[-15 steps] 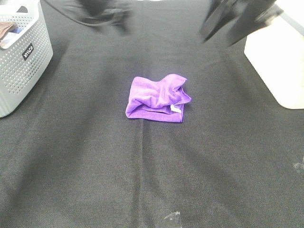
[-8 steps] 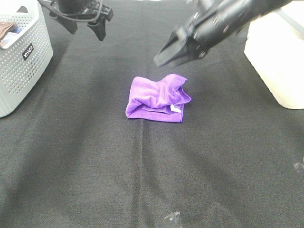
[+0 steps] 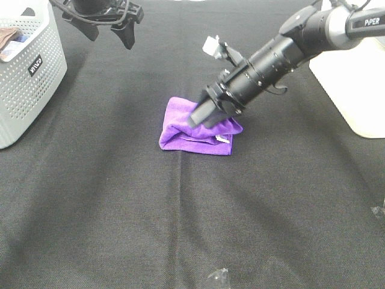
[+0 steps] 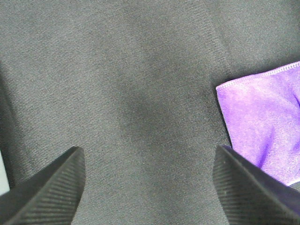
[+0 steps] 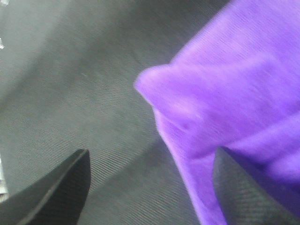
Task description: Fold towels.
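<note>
Two spread jaws of the right gripper straddle a bunched corner of the purple towel; whether either tip touches cloth is unclear, since that view is blurred and cuts off most of the towel. From above, the gripper's tips hide the towel's upper right part. Beyond it lies black tablecloth. The left gripper, jaws also spread, hangs over bare cloth, with one stitched towel edge off to one side.
</note>
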